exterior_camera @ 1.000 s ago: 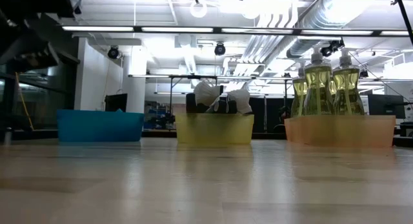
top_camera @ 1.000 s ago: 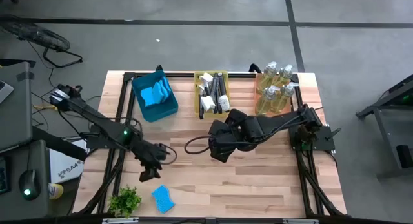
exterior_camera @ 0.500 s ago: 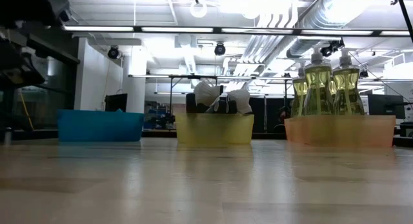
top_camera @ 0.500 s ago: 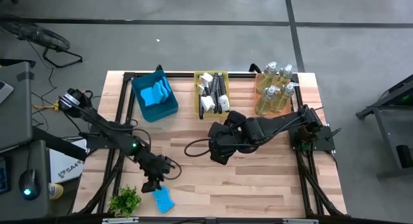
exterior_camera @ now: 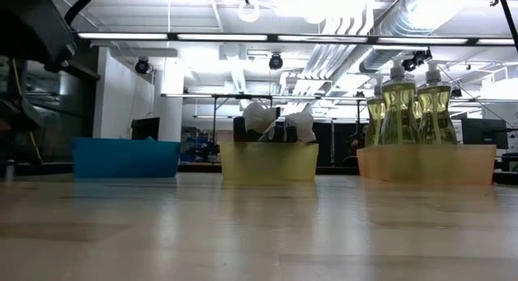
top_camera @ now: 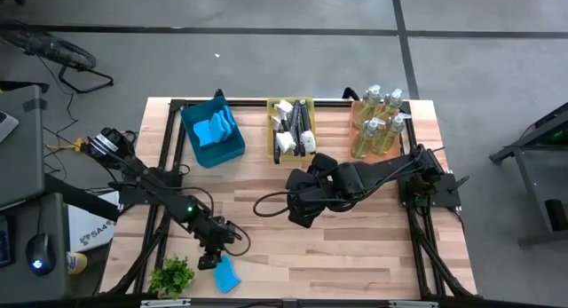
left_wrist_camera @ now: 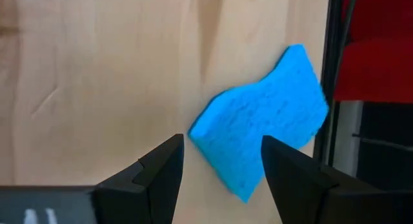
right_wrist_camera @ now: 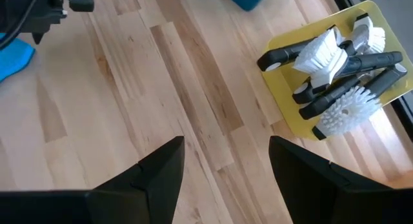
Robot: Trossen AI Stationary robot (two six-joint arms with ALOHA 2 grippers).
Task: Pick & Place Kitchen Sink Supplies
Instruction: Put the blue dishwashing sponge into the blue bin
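Observation:
A blue wavy-edged sponge (top_camera: 227,275) lies flat on the wooden table near its front edge, beside a small green plant (top_camera: 171,277). My left gripper (top_camera: 213,255) hangs low just behind the sponge, slanting down. In the left wrist view it is open (left_wrist_camera: 222,166), and the sponge's near corner (left_wrist_camera: 258,143) lies between and beyond its two fingers, apart from them. My right gripper (top_camera: 302,210) waits open (right_wrist_camera: 226,166) above the middle of the table with nothing between its fingers.
Along the far edge stand a blue bin (top_camera: 213,135) with sponges, a yellow bin (top_camera: 291,129) with dish brushes (right_wrist_camera: 335,62) and an orange bin (exterior_camera: 429,163) with soap bottles (top_camera: 377,122). Black frame rails (left_wrist_camera: 332,88) run along the table's edges close to the sponge.
My left gripper has gone down and toward the table's near edge, closing in on the blue sponge, and stayed open. The sponge has not moved.

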